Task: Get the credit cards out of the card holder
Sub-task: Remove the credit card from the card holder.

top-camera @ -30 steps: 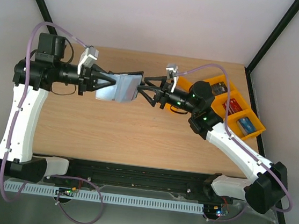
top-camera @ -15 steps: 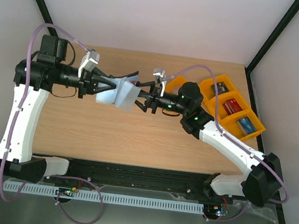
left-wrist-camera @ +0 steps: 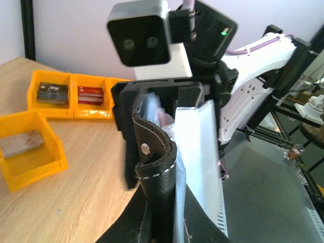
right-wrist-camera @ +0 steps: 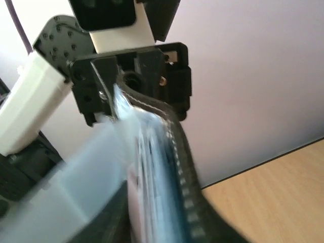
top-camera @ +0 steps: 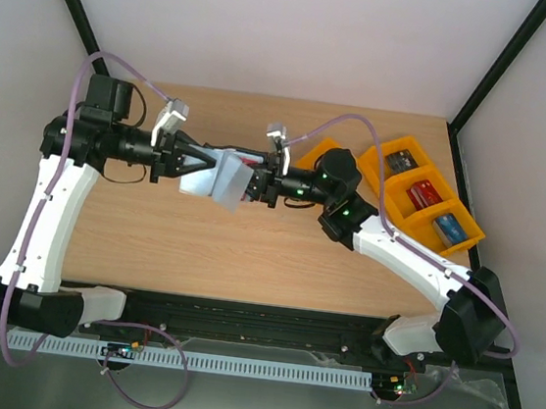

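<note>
My left gripper [top-camera: 220, 165] is shut on the card holder [top-camera: 225, 179], a black stitched wallet held above the table with its pale clear pockets [left-wrist-camera: 198, 147] fanned out. My right gripper [top-camera: 254, 185] meets it from the right, its jaws on either side of the pocket stack [right-wrist-camera: 149, 167]. That view is blurred, so I cannot tell whether they pinch it. A pinkish card edge [right-wrist-camera: 132, 200] shows among the pockets. Other credit cards lie in the orange trays: a red one [top-camera: 422, 195], a dark one [top-camera: 403, 161] and a blue one [top-camera: 448, 226].
The orange trays [top-camera: 394, 184] stand at the table's right rear, and a further orange tray [left-wrist-camera: 30, 167] holds a grey card. Bare wooden table [top-camera: 199, 245] lies under and in front of both grippers. Purple cables loop over each arm.
My right arm has reached left to the card holder and its jaws have narrowed around the pockets. My left arm has shifted slightly right with the wallet in it.
</note>
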Motion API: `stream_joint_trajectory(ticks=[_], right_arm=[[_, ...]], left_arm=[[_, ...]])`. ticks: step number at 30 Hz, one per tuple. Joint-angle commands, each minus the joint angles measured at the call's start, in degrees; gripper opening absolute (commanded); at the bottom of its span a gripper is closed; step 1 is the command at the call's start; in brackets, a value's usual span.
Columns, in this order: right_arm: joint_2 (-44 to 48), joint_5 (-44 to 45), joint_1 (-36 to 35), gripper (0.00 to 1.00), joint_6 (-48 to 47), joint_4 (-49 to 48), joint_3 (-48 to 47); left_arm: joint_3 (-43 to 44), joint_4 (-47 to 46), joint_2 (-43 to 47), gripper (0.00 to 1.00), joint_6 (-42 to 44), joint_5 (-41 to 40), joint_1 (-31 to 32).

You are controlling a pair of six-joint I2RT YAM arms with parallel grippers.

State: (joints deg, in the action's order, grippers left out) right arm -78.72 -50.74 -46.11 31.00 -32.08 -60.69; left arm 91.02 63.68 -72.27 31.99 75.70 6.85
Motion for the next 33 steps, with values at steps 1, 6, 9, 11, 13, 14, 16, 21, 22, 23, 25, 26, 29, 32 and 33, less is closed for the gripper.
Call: stream_joint_trajectory(ticks=[1,6,9,11,13,14,16,21,22,23,25,26,29,32,33], right_arm=[[-0.5,0.7,-0.7,0.04,3.0,-2.7,-3.0],[-1.7,18.5,-0.7,0.02,1.8,15.1,-7.1],[-4.0,32.1,-1.8,0.02,2.9,26.1,-11.4],[-6.0,40.0,-3.7,0.02,3.9,32.3,-14.2],[-8.5,47.0,-5.6,0.02,4.3,38.4,-19.4],[-9.7,49.9,-6.3,0.02,4.6,40.9,-20.6],[-11.7,52.8,-7.6,0.02,4.9,43.4,-24.1],[-14.8,49.0,-8.4,0.02,5.2,44.0,-27.4],[-14.7,47.9,-8.3,0.02,5.2,43.5,-27.4],[-14.4,46.6,-8.3,0.02,5.1,42.6,-27.1],[-13.4,44.3,-8.3,0.02,4.8,41.1,-26.1],[-12.4,43.0,-8.3,0.02,4.4,40.1,-25.4],[-10.7,38.3,-7.6,0.02,3.9,37.3,-23.8],[-8.9,32.2,-6.1,0.02,4.2,34.2,-22.3],[-8.2,30.6,-5.7,0.02,4.1,32.8,-21.4]], left_arm=[[-4.7,-13.6,1.5,0.02,-14.1,-3.9,0.2],[-9.7,-22.7,2.0,0.69,-22.2,-20.7,0.2],[-11.8,-23.5,2.0,0.99,-20.7,-21.9,0.7],[-13.2,-24.8,2.1,0.99,-21.2,-23.0,1.2],[-14.7,-26.4,2.0,0.99,-21.9,-24.2,1.6],[-15.4,-27.3,2.0,0.99,-22.6,-25.2,1.9],[-16.7,-28.7,1.8,0.99,-23.1,-27.8,3.1],[-19.3,-30.6,0.9,0.99,-21.4,-34.5,5.8],[-19.7,-30.9,0.8,0.99,-20.8,-36.1,5.9],[-20.1,-31.0,0.7,0.99,-20.2,-38.0,5.8],[-20.4,-31.4,0.7,0.99,-20.0,-41.4,5.6],[-20.7,-32.0,0.8,0.99,-20.8,-42.5,5.2],[-20.9,-32.6,0.8,0.96,-21.3,-40.7,4.3],[-20.9,-31.9,0.7,0.84,-20.8,-39.5,4.2],[-20.9,-31.7,0.8,0.79,-20.7,-39.4,4.1]])
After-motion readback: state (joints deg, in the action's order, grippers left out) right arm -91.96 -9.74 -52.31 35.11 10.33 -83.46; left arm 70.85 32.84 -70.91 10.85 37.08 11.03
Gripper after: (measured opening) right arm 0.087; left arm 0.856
